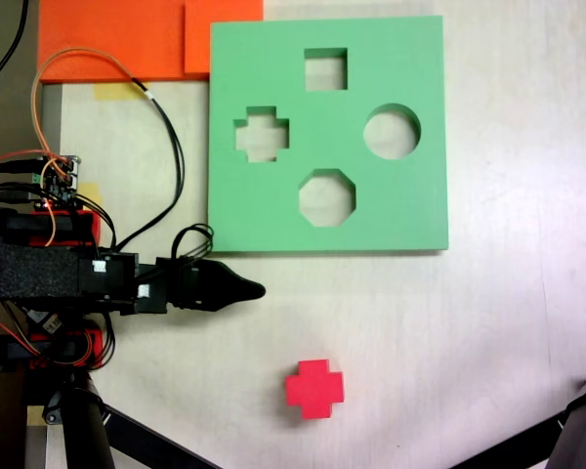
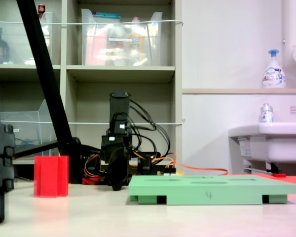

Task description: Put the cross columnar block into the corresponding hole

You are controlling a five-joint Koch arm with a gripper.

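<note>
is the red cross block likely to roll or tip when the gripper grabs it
The red cross block probably won't roll: it stands on a flat end in the second exterior view, with flat faces and notched sides. It looks about as wide as tall, so tipping seems unlikely. It appears to be matte foam, so likely light and apt to slide if nudged.
</note>
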